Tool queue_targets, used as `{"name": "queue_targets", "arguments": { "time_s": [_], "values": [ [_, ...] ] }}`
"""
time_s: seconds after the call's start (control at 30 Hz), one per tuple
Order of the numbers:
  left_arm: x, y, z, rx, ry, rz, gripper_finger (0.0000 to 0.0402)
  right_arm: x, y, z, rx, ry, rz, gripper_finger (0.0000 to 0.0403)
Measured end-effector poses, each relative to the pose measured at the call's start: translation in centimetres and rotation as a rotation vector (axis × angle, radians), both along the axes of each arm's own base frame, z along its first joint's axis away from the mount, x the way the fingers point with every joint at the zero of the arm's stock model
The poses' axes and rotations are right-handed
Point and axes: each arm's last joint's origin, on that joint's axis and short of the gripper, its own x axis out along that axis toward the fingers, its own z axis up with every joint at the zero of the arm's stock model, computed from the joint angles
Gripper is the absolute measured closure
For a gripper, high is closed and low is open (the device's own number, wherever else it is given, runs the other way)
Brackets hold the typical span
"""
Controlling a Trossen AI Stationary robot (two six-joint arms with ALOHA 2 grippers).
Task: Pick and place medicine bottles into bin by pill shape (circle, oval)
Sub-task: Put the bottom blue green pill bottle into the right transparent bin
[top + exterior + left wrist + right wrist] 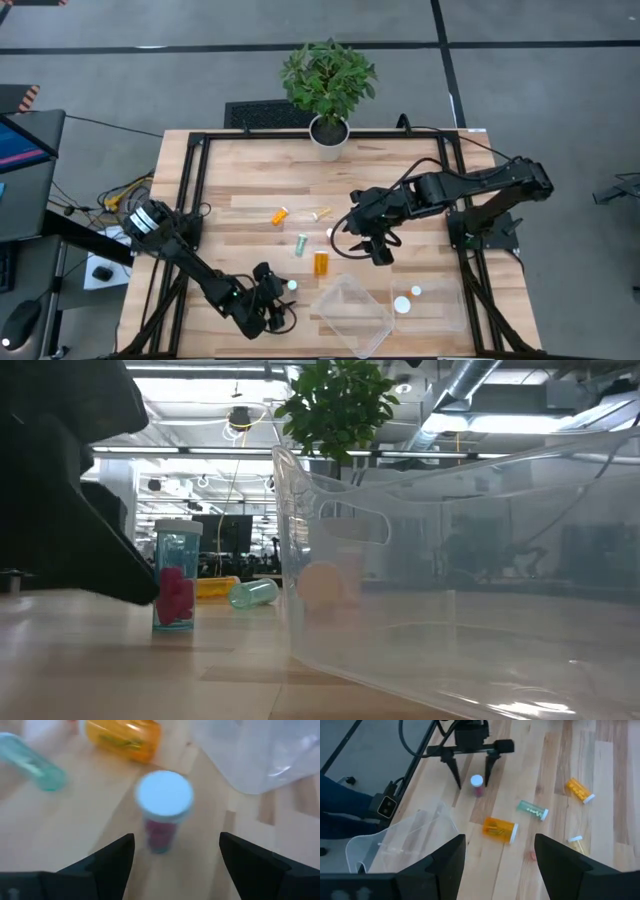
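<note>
Currently the left end effector (175, 855) is spread wide, fingers either side of a small upright clear-blue bottle with a white cap and pink pills (164, 810), not yet touching it; it stands on the wooden worktop (240, 215) near the front edge, just left of the clear plastic bins (352, 315). Step in hand looks like the approach to pick this bottle. Next move calls for closing on the body below the cap, lifting clear, then carrying right to whichever bin matches the pill shape; I can't tell circle or oval from here. Just beyond it a fat amber bottle (321, 263) lies on its side, then a pale green bottle (301, 244), also lying down. Farther back, a small orange bottle (280, 215) and a yellowish bottle (319, 213), both lying down. Two white caps already show in the right-hand bin (435, 300). Right end effector (378, 252) hangs spread and empty above mid-worktop, waiting.
</note>
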Motion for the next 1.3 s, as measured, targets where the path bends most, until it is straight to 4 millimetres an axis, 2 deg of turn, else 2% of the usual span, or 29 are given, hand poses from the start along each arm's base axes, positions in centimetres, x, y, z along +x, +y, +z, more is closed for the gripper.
{"name": "queue_targets", "arguments": {
  "time_s": [0.1,0.33,0.93,1.3],
  "values": [
    [0.3,-0.3,-0.5,-0.023,-0.027,-0.003,0.0117,0.0,0.0,0.0,-0.002,0.000,0.002,0.0159],
    [0.7,0.5,-0.6,0.021,-0.042,0.054,0.0138,-0.2,0.3,-0.1,0.000,0.016,0.007,0.0159],
    [1.2,0.9,-0.7,-0.037,-0.017,0.047,0.0268,-0.4,1.0,-0.2,0.005,0.030,0.023,0.0159],
    [1.4,0.9,-0.5,-0.065,-0.031,0.050,0.0308,-0.4,1.0,-0.2,0.012,0.032,0.017,0.0159]
  ]
}}
